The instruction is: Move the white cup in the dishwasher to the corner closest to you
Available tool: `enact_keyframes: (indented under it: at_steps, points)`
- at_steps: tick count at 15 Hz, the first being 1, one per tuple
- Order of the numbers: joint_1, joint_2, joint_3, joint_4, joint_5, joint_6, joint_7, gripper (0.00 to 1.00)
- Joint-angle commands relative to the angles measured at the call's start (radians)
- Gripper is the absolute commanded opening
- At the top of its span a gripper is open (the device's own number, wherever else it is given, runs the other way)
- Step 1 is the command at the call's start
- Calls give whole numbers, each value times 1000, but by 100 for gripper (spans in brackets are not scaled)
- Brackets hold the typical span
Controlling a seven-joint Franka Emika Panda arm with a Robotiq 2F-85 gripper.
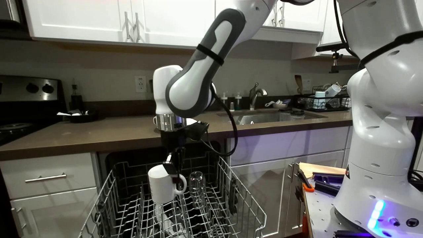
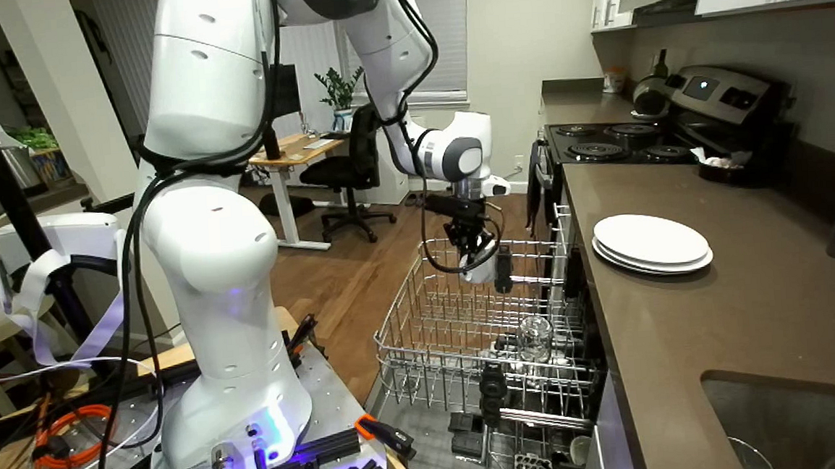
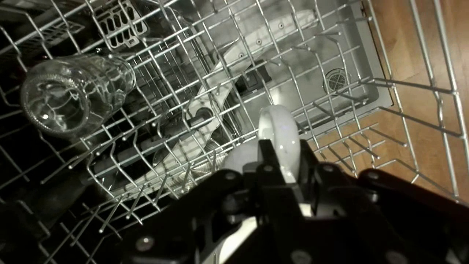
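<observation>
1. Gripper (image 3: 286, 146), wrist view: its jaws are standing close together, pinching the white cup (image 1: 160, 185) by its handle (image 3: 284, 126); one finger (image 3: 268, 156) is bearing on either side of it.
2. White cup: is hanging above the wire rack (image 1: 99, 198), leaning a little, its handle pointing to the right in an exterior view. It is hovering over the middle stretch, well apart from the rack's near right corner (image 1: 264, 218) as seen there.
3. Wire rack: is jutting out of the dishwasher (image 1: 132, 153) in both exterior views.
4. Clear glass (image 3: 73, 95): is standing base up in the rack, near the cup but apart from it.
5. Pale spray arm (image 3: 251, 48), wrist view: is lying beneath the rack, running diagonally, the wires partly covering it.
6. Countertop (image 2: 656, 336): is running above the dishwasher; white plates (image 2: 653, 238) are lying stacked on it.
7. Black-topped stove (image 2: 596, 151): is standing beyond the plates, along the same wall.
8. Desk (image 2: 304, 153) and office chair (image 2: 359, 169): are standing farthest off, on the wood floor (image 2: 349, 304).
</observation>
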Motion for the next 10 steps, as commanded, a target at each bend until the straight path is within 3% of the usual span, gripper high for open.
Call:
enact_keyframes:
  at_steps: [1, 10]
  points:
    - [-10, -85, 22, -154, 12, 115, 17, 10]
    - [-35, -104, 106, -432, 127, 516, 45, 10]
